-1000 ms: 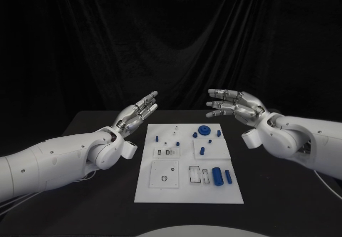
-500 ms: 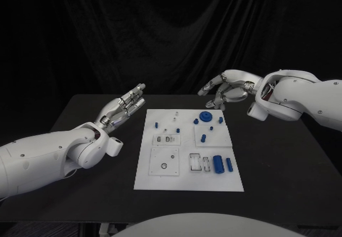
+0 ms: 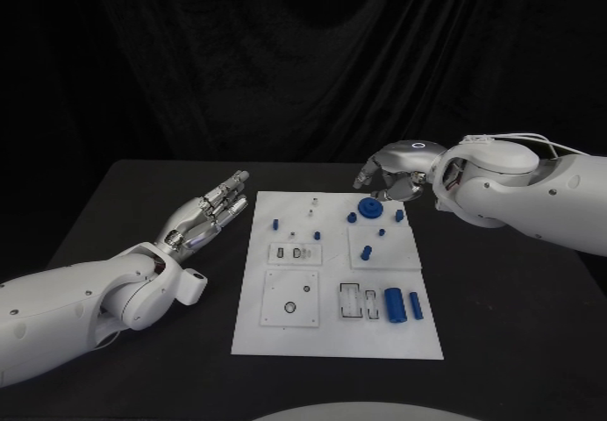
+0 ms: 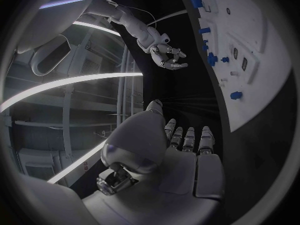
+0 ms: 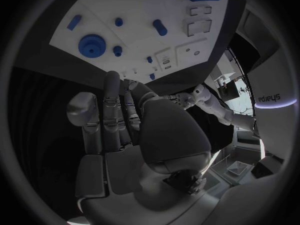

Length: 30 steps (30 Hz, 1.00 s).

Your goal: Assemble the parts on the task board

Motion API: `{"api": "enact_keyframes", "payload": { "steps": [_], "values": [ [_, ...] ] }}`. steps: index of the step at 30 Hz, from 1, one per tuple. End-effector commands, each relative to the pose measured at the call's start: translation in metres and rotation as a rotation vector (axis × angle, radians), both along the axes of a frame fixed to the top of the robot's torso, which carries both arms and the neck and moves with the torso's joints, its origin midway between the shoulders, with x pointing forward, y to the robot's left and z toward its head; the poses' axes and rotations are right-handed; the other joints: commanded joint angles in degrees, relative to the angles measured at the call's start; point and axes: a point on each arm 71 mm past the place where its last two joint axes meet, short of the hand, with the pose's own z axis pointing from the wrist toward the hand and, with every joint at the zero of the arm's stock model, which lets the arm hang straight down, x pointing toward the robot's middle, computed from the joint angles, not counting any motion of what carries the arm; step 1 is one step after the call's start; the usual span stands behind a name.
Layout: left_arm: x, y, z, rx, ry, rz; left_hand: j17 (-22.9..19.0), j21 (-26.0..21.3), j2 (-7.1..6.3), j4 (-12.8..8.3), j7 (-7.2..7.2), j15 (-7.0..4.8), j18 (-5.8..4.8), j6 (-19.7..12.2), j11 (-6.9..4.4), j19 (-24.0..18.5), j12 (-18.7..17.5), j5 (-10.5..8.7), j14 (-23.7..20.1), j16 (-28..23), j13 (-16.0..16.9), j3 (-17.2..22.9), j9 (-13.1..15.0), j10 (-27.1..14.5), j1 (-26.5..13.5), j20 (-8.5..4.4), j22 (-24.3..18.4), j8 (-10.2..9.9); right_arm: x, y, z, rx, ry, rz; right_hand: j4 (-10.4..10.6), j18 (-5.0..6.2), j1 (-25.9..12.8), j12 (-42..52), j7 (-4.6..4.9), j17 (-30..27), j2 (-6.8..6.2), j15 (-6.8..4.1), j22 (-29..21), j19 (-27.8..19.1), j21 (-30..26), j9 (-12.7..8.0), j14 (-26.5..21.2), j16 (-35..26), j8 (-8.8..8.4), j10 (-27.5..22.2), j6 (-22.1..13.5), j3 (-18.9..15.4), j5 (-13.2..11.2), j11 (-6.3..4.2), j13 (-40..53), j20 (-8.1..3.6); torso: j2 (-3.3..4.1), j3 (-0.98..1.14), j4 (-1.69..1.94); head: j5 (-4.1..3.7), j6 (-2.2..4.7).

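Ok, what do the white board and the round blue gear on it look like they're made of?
The board looks like matte white plastic: flat, even, no shine. The blue gear seems moulded plastic too, solid colour with a soft sheen, though I can't be sure.

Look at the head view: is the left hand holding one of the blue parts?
No. The left hand is held up and open beside the task board, fingers stretched out with nothing in them.

A black table (image 3: 114, 263) carries the white task board (image 3: 332, 338) at its middle.
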Motion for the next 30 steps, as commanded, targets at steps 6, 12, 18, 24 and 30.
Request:
{"api": "enact_keyframes", "payload": {
  "steps": [6,12,18,24,30],
  "values": [
    [-0.005,-0.004,0.016,-0.117,-0.183,-0.058,-0.09,-0.2,-0.03,0.12,0.06,0.48,0.89,0.11,0.68,0.02,-0.2,0.55,0.08,-0.21,-0.1,0.43,0.08,0.09,0.83,0.47,-0.05,0.26,-0.002,-0.004,0.003,-0.085,-0.106,-0.023,1.4,-1.1,-2.69,-1.1,0.05,1.46,-2.54,0.27,4.92,1.29,3.1,1.16,0.38,2.17,-0.44,3.55,1.7,5.72,0.7,-0.33,-0.08,0.18,2.73,-0.62,1.99,-2.09,1.21],
    [-0.007,-0.001,0.019,-0.123,-0.204,-0.05,-0.09,-0.2,-0.06,0.12,0.2,0.33,0.92,0.59,0.96,0.02,-0.2,0.89,0.08,-0.21,-0.1,0.55,0.15,0.09,1.07,0.43,-0.05,0.35,-0.006,-0.003,0.002,-0.067,-0.119,-0.011,3.53,-1.48,-4.75,-0.82,-0.38,2.29,-4.28,0.23,7.48,2.16,4.57,1.84,1.1,3.48,-0.9,5.69,0.67,7.14,-1.3,-0.79,0.8,0.24,3.58,-1.0,2.25,-2.36,0.66],
    [-0.009,0.002,0.02,-0.124,-0.207,-0.047,-0.09,-0.2,-0.32,0.11,0.54,-0.14,1.01,1.8,0.96,0.02,-0.2,2.17,0.08,-0.21,-0.1,0.61,0.26,0.09,2.02,0.18,-0.05,0.5,-0.01,-0.002,-0.003,-0.073,-0.1,-0.014,5.15,-1.49,-5.87,-1.08,-0.47,2.7,-5.31,0.41,7.92,2.14,4.71,2.28,1.04,4.03,-0.99,4.93,-0.1,6.64,-4.67,-0.82,1.45,0.31,4.26,-1.53,2.84,-2.93,0.82],
    [-0.01,0.004,0.02,-0.124,-0.203,-0.045,-0.09,-0.2,-0.28,0.1,0.55,-0.09,1.02,1.64,1.12,0.02,-0.2,2.32,0.08,-0.21,-0.1,0.64,0.23,0.09,2.13,0.19,-0.05,0.46,-0.01,-0.003,-0.006,-0.079,-0.09,-0.023,6.17,-1.54,-6.1,-1.1,-0.42,2.91,-5.57,0.5,8.31,2.23,4.81,2.61,1.05,4.31,-0.9,4.13,-0.48,5.92,-6.87,-0.77,2.05,0.43,4.61,-1.61,3.0,-3.36,0.74],
    [-0.011,0.004,0.02,-0.124,-0.201,-0.046,-0.09,-0.2,-0.25,0.07,0.55,0.0,1.01,1.51,1.3,0.02,-0.2,2.49,0.08,-0.21,-0.1,0.7,0.2,0.09,2.29,0.23,-0.05,0.41,-0.008,-0.004,-0.011,-0.092,-0.074,-0.033,6.13,-1.57,-5.46,-1.15,-0.34,3.0,-5.37,0.53,8.54,2.31,4.91,2.8,1.07,4.46,-0.75,3.86,-0.25,6.09,-6.54,-0.73,2.25,0.46,5.12,-1.63,3.07,-3.55,0.86]
  ]
}}
